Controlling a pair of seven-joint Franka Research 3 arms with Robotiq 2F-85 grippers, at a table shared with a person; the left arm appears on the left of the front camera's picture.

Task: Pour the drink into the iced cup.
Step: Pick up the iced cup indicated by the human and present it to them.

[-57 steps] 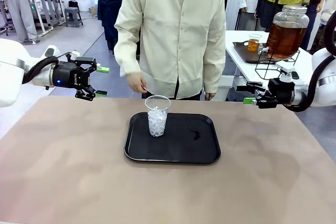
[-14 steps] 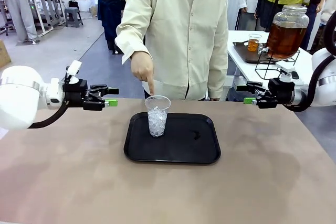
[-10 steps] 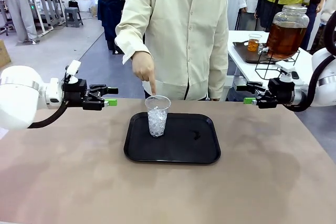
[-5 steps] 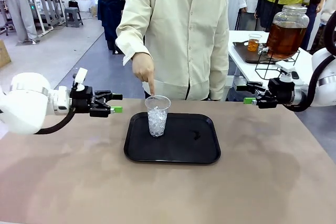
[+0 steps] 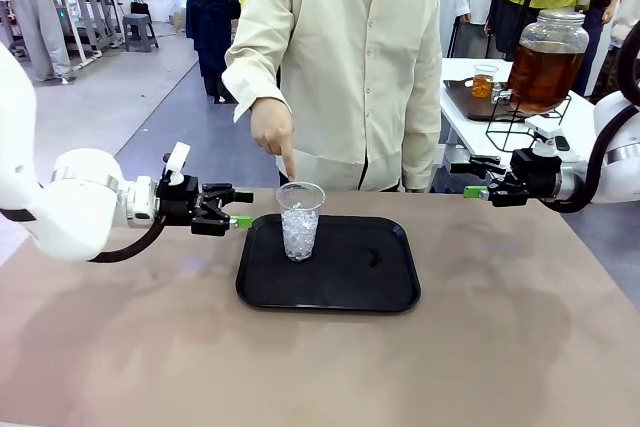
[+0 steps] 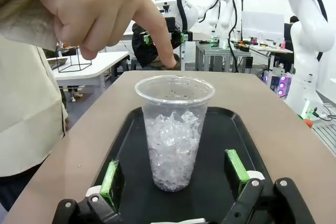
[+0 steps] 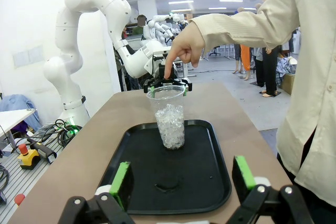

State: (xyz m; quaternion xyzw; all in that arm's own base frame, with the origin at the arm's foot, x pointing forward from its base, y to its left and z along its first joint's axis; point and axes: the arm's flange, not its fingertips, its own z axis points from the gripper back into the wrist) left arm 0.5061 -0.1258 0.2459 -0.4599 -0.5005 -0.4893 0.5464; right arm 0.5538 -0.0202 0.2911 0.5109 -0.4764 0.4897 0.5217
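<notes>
A clear plastic cup of ice (image 5: 299, 222) stands upright at the back left of a black tray (image 5: 390, 292). A person's hand (image 5: 272, 134) points a finger down at its rim. My left gripper (image 5: 238, 210) is open, level with the cup and just left of the tray; in its wrist view the cup (image 6: 174, 130) stands between and beyond the green pads (image 6: 110, 177). My right gripper (image 5: 468, 178) hangs open at the table's right edge, facing the cup (image 7: 169, 117). The amber drink fills a glass dispenser jar (image 5: 545, 60) on a side table behind.
The jar stands on a black wire stand (image 5: 522, 121) beside a small glass of amber liquid (image 5: 484, 80) on a dark tray. The person in a cream shirt (image 5: 350, 57) stands at the far edge. The brown tabletop (image 5: 150, 347) is bare around the tray.
My left arm has swung right and lower, bringing its open gripper from the table's left side up close to the cup. The person's hand now points at the rim. The right arm has not moved.
</notes>
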